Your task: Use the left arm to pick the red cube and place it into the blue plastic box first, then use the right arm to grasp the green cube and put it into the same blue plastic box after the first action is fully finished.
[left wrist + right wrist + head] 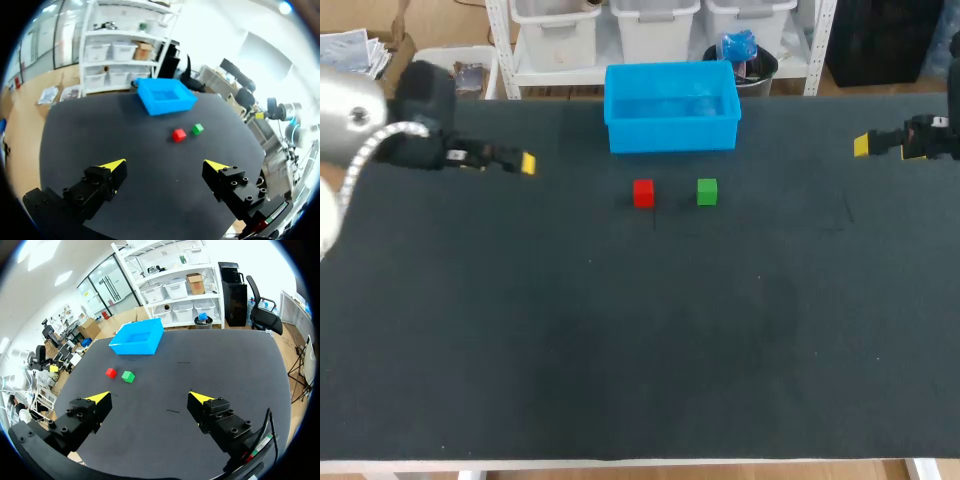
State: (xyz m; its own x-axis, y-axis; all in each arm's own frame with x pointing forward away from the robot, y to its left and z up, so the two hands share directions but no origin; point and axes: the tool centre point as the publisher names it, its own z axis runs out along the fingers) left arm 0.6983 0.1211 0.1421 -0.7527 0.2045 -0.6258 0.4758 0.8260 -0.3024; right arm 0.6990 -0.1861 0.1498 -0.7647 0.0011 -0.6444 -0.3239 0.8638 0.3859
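A red cube (643, 193) and a green cube (707, 192) sit side by side on the black table, just in front of the empty blue plastic box (671, 107) at the far edge. My left gripper (526, 163) hovers at the far left, well to the left of the red cube, open and empty. My right gripper (861, 145) hangs at the far right, open and empty. From the left wrist, the red cube (179, 135), green cube (198, 129) and box (165, 96) lie ahead of the open gripper (166, 166). From the right wrist, both cubes (111, 372) (128, 376) lie ahead of its gripper (148, 399).
The black table mat (620, 340) stretches wide in front of the cubes. The table's front edge (640, 463) shows as a pale strip at the bottom of the head view.
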